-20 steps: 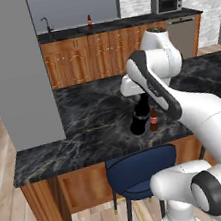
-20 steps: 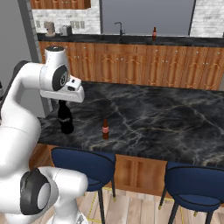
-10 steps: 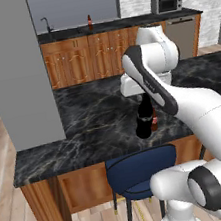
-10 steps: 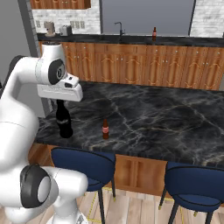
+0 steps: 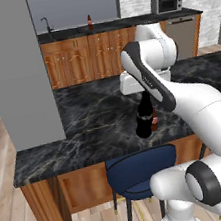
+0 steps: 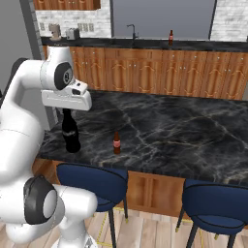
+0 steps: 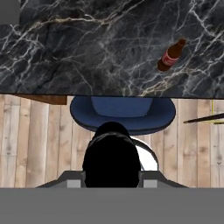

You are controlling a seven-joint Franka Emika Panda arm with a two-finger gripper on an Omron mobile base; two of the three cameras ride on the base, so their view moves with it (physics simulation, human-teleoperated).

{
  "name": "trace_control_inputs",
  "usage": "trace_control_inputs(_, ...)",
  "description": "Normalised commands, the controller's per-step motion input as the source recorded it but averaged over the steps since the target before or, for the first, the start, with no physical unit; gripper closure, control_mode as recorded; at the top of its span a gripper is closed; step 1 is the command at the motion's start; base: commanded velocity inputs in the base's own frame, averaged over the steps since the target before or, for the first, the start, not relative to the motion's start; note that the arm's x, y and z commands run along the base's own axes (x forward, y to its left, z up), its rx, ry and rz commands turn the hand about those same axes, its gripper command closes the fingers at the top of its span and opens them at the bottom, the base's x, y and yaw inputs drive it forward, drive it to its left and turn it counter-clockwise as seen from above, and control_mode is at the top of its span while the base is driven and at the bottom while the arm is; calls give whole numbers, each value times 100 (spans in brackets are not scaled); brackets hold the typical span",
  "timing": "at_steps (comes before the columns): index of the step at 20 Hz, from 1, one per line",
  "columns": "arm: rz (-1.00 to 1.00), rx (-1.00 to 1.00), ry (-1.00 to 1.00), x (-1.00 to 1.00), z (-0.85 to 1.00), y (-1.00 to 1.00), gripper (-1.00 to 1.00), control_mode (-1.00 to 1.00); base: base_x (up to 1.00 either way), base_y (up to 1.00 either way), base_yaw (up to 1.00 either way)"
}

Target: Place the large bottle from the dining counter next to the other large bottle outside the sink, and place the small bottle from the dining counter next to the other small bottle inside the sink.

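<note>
Nearest me, my gripper [image 6: 67,112] is clamped on the neck of the large bottle [image 6: 70,135], a black cola-shaped one hanging upright over the near edge of the dining counter [image 6: 184,131]. Just beside it I see the small bottle [image 6: 116,143], brown with a red label, standing on the marble. Far back, another brown bottle [image 6: 170,37] stands near the tap [image 6: 131,31].

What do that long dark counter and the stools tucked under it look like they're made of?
The dining counter looks like polished black marble: pale gold and white veins, a faint sheen. Its base looks like varnished brown wood, with visible panelling. The blue stools seem padded, perhaps vinyl or leather, on thin dark legs, probably metal.
</note>
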Motion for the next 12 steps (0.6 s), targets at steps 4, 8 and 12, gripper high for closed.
trace_control_inputs(4,0,0,0,0,0,0,100,100,0,0,0)
trace_control_inputs(8,0,0,0,0,0,0,100,100,-60,8,0)
trace_control_inputs(12,0,0,0,0,0,0,100,100,-89,56,0)
